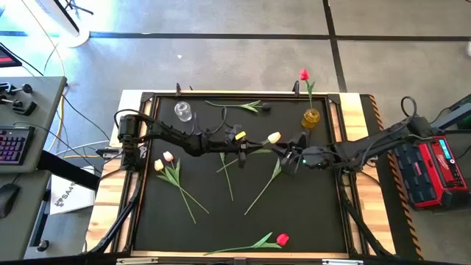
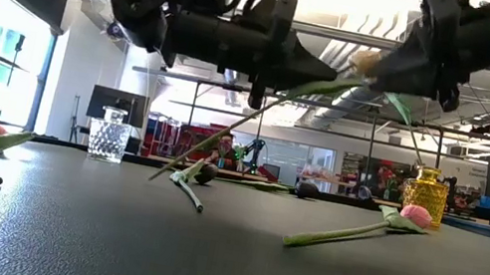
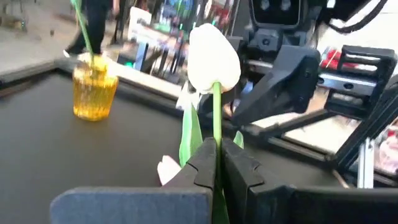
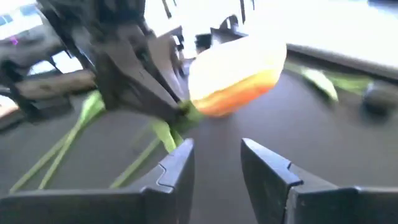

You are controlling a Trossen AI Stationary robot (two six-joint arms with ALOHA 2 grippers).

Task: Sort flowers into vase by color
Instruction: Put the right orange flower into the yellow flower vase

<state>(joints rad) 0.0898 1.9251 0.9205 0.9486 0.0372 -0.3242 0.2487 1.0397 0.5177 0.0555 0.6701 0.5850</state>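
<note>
Our left gripper (image 3: pixel 214 163) is clamped tight on the stem of a white tulip (image 3: pixel 213 57), lifted over the middle of the table (image 1: pixel 309 221). Facing it, our right gripper (image 4: pixel 217 163) has its fingers parted and holds nothing, the flower head just beyond them. So far we count one red tulip (image 1: pixel 304 75) in the yellow vase (image 1: pixel 311 118) at the far right; the clear vase (image 1: pixel 182 112) at the far left looks empty. Several flowers still lie loose, so we judge most sorting is left.
</note>
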